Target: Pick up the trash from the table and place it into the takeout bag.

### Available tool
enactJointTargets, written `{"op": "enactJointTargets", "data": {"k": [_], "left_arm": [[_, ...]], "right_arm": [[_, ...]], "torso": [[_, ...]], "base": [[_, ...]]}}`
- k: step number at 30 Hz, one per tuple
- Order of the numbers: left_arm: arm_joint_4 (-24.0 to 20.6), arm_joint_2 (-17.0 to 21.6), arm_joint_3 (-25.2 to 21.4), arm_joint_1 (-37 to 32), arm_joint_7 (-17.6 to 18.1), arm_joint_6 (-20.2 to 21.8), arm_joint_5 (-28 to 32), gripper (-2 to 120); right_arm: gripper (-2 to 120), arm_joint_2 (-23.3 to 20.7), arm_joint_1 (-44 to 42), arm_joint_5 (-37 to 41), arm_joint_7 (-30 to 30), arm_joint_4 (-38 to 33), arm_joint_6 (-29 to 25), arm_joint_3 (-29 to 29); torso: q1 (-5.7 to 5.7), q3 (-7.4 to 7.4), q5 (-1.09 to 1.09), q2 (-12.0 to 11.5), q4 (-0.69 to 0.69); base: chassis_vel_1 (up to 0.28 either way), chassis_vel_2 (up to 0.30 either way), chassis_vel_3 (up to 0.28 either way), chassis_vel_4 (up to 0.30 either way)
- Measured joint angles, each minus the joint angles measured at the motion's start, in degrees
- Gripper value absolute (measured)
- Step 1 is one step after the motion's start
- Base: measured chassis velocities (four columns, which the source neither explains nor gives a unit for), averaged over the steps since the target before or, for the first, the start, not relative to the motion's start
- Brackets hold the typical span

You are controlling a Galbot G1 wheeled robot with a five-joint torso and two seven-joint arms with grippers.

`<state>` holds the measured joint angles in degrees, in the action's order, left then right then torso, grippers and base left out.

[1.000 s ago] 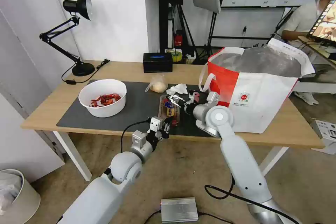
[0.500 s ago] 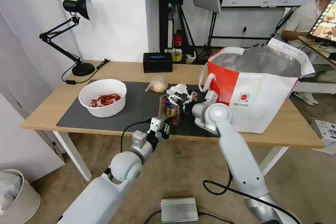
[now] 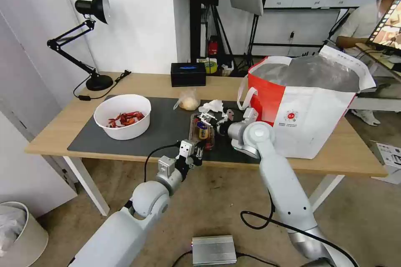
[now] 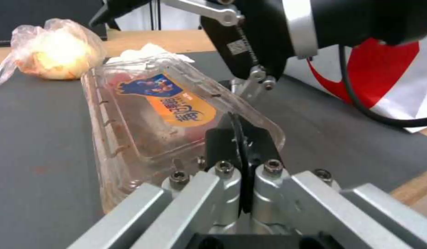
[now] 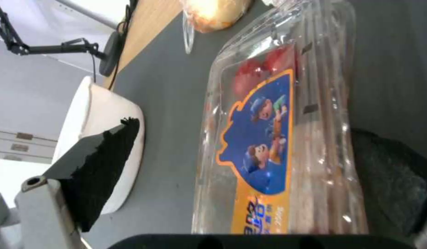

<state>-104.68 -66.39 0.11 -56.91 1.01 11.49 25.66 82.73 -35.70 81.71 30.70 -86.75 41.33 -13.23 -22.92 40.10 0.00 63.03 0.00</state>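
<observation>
Clear hinged plastic tray point(image 3: 202, 130) with red bits and a blue-and-orange label, lying on the dark grey mat point(image 3: 165, 127) near the table's point(image 3: 138, 82) front edge. Left gripper point(image 3: 197, 148) at the tray's near end, fingers point(image 4: 241, 138) pressed together, apparently on the tray's rim. Right gripper point(image 3: 213, 119) above the tray's far end, fingers spread apart on either side of it. Crumpled white tissue point(image 3: 212, 106) and small clear bag with beige lump point(image 3: 189, 100) just beyond the tray on the mat. White bowl point(image 3: 122, 116) of red shell scraps farther left. Takeout bag point(image 3: 307, 104) upright and open-mouthed at the right, beside the mat.
</observation>
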Motion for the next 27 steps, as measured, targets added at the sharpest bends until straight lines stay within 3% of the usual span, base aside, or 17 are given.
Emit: {"op": "enactJointTargets", "data": {"k": [22, 27], "left_arm": [[-0.33, -0.54, -0.06, -0.48, 0.01, -0.25, -0.25, 0], [-0.32, -0.73, -0.02, -0.50, 0.02, -0.27, -0.33, 0]], "right_arm": [[100, 0.06, 0.26, 0.64, 0.91, 1.61, -0.02, -0.02], [87, 0.30, 0.49, 0.65, 0.85, 1.89, -0.02, -0.02]], "torso": [[0.00, 0.00, 0.00, 0.00, -0.01], [0.00, 0.00, -0.01, 0.00, -0.01]], "base": [[0.000, 0.000, 0.000, 0.000], [0.000, 0.000, 0.000, 0.000]]}}
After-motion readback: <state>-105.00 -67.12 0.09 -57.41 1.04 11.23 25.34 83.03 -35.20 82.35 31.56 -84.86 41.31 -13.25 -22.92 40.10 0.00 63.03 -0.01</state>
